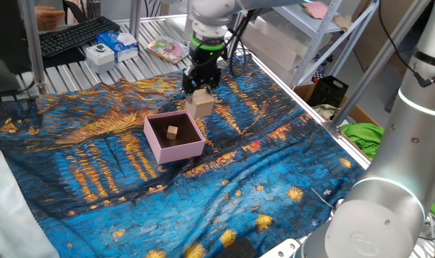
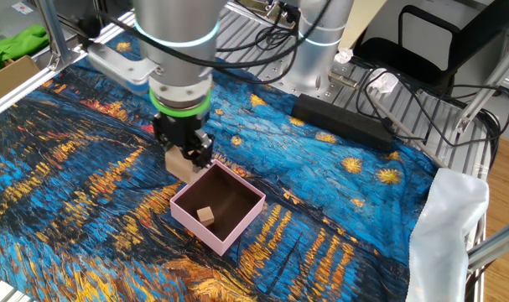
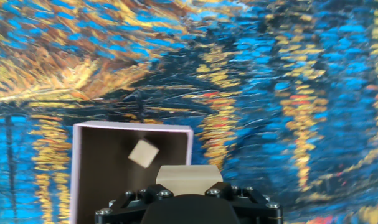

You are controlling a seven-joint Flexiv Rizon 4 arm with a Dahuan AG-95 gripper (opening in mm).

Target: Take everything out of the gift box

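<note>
I see open cloth (image 1: 289,179) right of the gift box (image 1: 175,137); the box walls and clutter (image 1: 117,46) upper left are clear of my path.
</note>
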